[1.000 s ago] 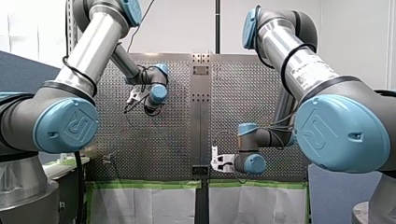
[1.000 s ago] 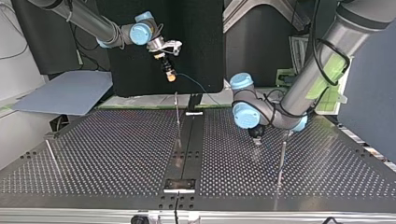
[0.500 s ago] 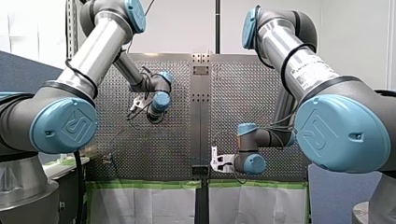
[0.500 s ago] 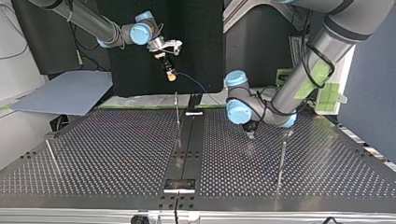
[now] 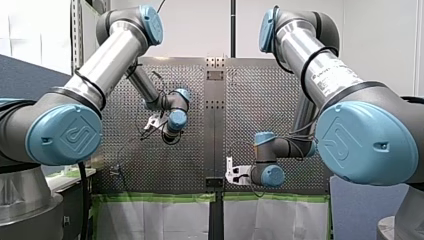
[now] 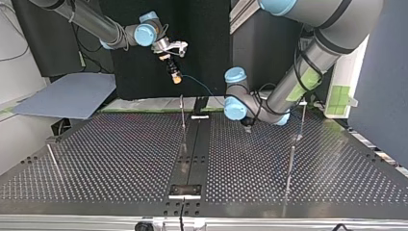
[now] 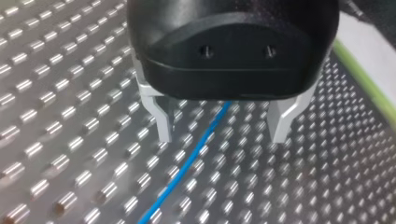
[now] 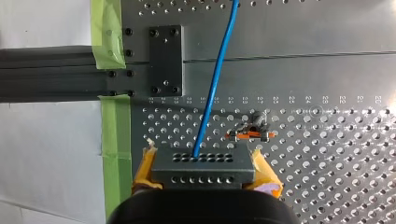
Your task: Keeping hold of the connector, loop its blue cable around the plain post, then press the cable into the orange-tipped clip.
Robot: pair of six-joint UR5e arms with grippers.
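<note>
In the right wrist view my right gripper [image 8: 201, 173] is shut on a grey connector [image 8: 201, 164], yellow pads on both its sides. The blue cable [image 8: 215, 86] runs from the connector ahead over the plate. An orange-tipped clip [image 8: 247, 132] stands just beside the cable, ahead of the gripper. In the top view the right gripper [image 6: 175, 77] hangs high above the table's far edge, and the cable [image 6: 199, 85] slopes down from it. My left gripper [image 7: 223, 129] is open just above the plate, with the cable [image 7: 187, 163] on the plate between its metal fingers. In the top view the left gripper [image 6: 248, 126] is low, right of the centre rail.
Thin metal posts stand on the perforated table: one [image 6: 182, 113] by the centre rail [image 6: 192, 149], one [image 6: 290, 163] at the right, one [image 6: 52, 159] at the left. Green tape [image 8: 109, 140] lines the table's edge. A grey board [image 6: 67, 98] lies beyond the far left corner.
My left arm has moved towards the centre rail and the far edge in the top view, rightwards in the front view. The right arm with the connector has stayed still.
</note>
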